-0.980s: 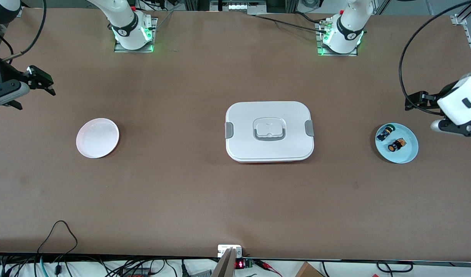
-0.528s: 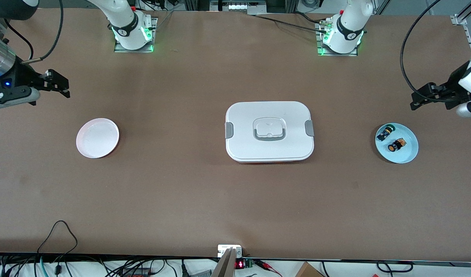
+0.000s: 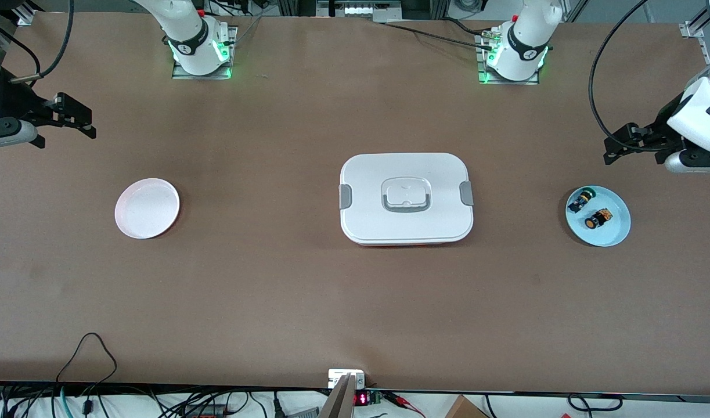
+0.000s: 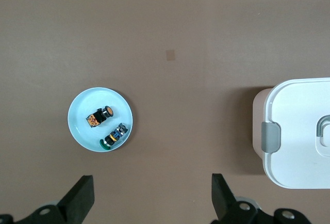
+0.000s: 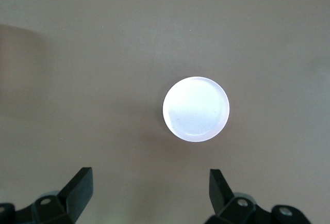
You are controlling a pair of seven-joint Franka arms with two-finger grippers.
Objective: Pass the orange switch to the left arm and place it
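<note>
The orange switch (image 3: 598, 219) (image 4: 99, 115) lies on its side in a light blue plate (image 3: 617, 230) (image 4: 76, 122) at the left arm's end of the table. Beside it in the plate lies a green-capped switch (image 3: 581, 201) (image 4: 115, 135). The white box (image 3: 366, 174) (image 4: 299, 131) stands shut at the table's middle. My left gripper (image 3: 617, 148) (image 4: 152, 182) hangs open and empty over bare table beside the blue plate, on the side of the robots' bases. My right gripper (image 3: 78, 118) (image 5: 149, 175) is open and empty over the right arm's end of the table.
An empty white plate (image 3: 147, 208) (image 5: 196, 109) sits toward the right arm's end, level with the box. Black cables (image 3: 87, 348) trail over the table edge nearest the front camera. A cable (image 3: 598, 87) loops from the left hand.
Both hands have shifted a little above their own ends of the table. The left hand has moved from beside the blue plate toward the bases. Both grippers stay open; nothing on the table moved.
</note>
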